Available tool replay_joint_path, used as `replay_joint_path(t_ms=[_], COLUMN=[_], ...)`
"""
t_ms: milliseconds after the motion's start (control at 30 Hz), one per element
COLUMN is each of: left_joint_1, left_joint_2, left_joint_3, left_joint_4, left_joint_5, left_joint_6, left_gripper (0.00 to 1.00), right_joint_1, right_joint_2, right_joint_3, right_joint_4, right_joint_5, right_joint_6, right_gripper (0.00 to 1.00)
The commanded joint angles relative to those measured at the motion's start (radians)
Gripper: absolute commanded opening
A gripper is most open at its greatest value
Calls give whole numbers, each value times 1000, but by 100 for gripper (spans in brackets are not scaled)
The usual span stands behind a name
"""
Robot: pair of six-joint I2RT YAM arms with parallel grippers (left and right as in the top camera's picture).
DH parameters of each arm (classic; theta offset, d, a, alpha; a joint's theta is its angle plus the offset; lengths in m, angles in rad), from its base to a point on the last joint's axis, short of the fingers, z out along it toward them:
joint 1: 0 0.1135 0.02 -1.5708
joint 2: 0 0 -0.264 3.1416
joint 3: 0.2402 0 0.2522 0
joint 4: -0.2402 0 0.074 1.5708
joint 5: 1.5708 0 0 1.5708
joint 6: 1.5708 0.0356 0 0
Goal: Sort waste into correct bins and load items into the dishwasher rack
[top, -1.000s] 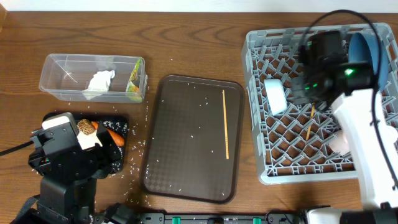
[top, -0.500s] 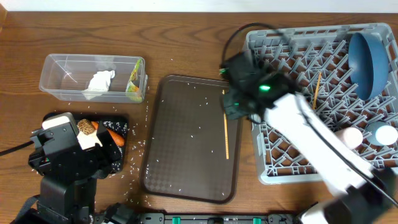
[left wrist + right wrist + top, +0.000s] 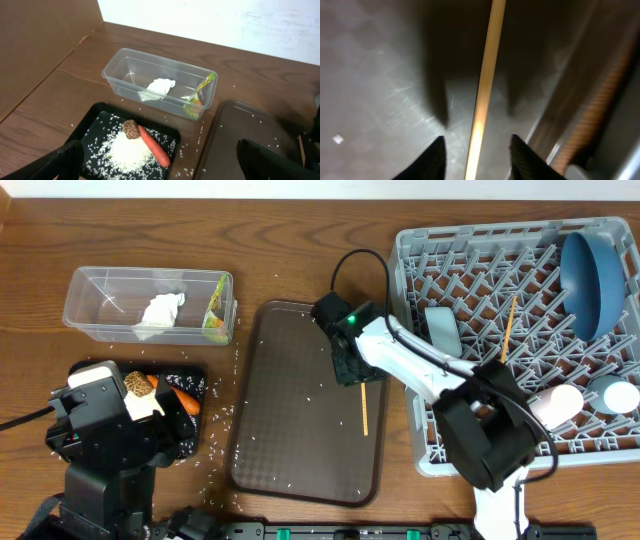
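Observation:
My right gripper [image 3: 349,368] is open low over the brown serving tray, its fingers [image 3: 477,141] either side of a wooden chopstick [image 3: 487,75] lying there [image 3: 364,408]. The other chopstick [image 3: 508,330] leans in the grey rack [image 3: 420,450] with the dark-blue dish [image 3: 590,270], white bowl [image 3: 443,332], pink cup [image 3: 556,404] and blue cup [image 3: 618,396]. My left gripper [image 3: 162,167] is open above the black tray [image 3: 90,125], which holds rice [image 3: 127,150], the carrot [image 3: 152,147] and the brown lump [image 3: 131,127]. The clear tub [image 3: 115,70] holds the napkin [image 3: 159,86] and the wrapper [image 3: 200,92].
The brown serving tray [image 3: 290,430] lies between the bins and the rack, with scattered rice grains on it. More rice lies on the table by the black tray [image 3: 222,420]. The right arm's cable loops over the rack's left edge [image 3: 385,270].
My right arm has swung left from the rack to the brown tray and come down over the chopstick there. The left arm has not moved.

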State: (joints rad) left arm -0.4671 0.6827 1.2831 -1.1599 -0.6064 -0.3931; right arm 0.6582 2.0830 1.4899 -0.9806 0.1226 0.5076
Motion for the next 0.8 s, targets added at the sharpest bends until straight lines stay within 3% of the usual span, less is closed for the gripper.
replay_joint_path(t_ms=[0, 100, 300, 467, 767], left_joint_1=[4, 4, 4, 4, 4], left_joint_2=[2, 2, 2, 2, 2], left_joint_3=[3, 3, 3, 3, 3], left_joint_4=[-3, -3, -3, -3, -3], left_joint_5=[-15, -15, -15, -15, -15], left_joint_6=[-9, -9, -9, -9, -9], left_gripper=[98, 98, 98, 98, 98], right_joint_1=[-27, -34, -37, -36, -73], right_joint_2=[36, 69, 78, -10, -391], right_joint_3=[0, 0, 2, 2, 2], right_joint_4=[3, 13, 19, 7, 13], right_joint_5=[-42, -58, -95, -85, -34], right_joint_6=[-27, -34, -103, -129, -211], right_gripper=[35, 34, 2, 1, 1])
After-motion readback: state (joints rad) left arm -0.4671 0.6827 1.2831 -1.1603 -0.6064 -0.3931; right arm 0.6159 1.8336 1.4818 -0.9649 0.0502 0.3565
